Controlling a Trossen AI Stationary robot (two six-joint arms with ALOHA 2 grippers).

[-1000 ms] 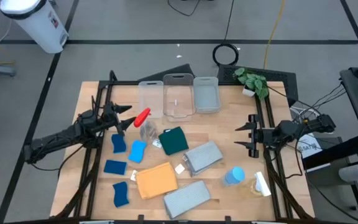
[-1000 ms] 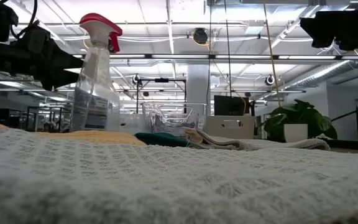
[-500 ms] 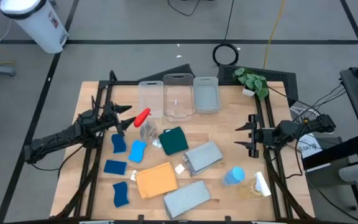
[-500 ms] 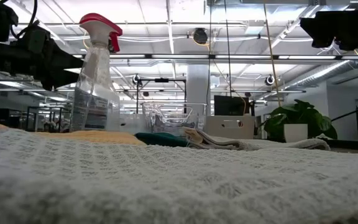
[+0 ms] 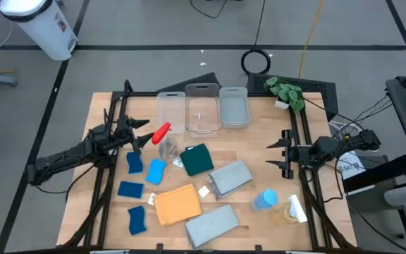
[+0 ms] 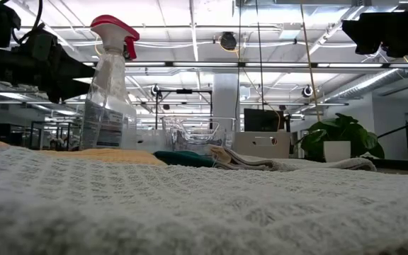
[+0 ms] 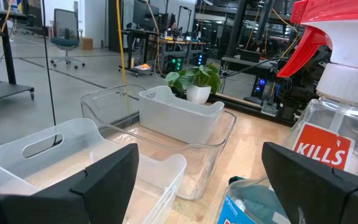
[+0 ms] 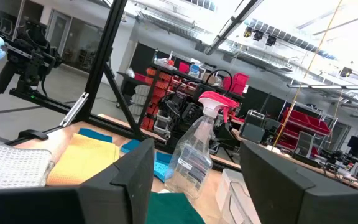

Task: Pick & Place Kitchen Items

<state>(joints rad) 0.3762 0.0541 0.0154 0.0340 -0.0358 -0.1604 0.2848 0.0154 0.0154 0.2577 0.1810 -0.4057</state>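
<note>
Left gripper sits spread wide and empty, just beside the red-top spray bottle at the counter's left-centre; in the left wrist view the bottle fills the side of the frame past one finger, not between the fingers. Bottle stands upright, clear, looks near empty, so probably light and top-heavy: easy to tip with a glancing touch. Smooth plastic, likely slick; I'd take it across the body below the shoulder or at the neck under the trigger head, not on the red trigger. Past it toward the back edge: three clear bins, the right-hand one looks greyer. Nearer the front: blue sponges scattered on the left, soft and light, squash under a pinch, grab across the short width. Dark-green cloth, orange cloth and two grey cloths are folded flat; limp, will unfold or drag if pinched on one layer, so best pinched at a folded edge through all layers. Blue-top bottle and a white-top bottle lie toward the front right. Right gripper hangs at the right edge of the counter, parted and holding nothing, well apart from every item. Plant at the back right corner.
</note>
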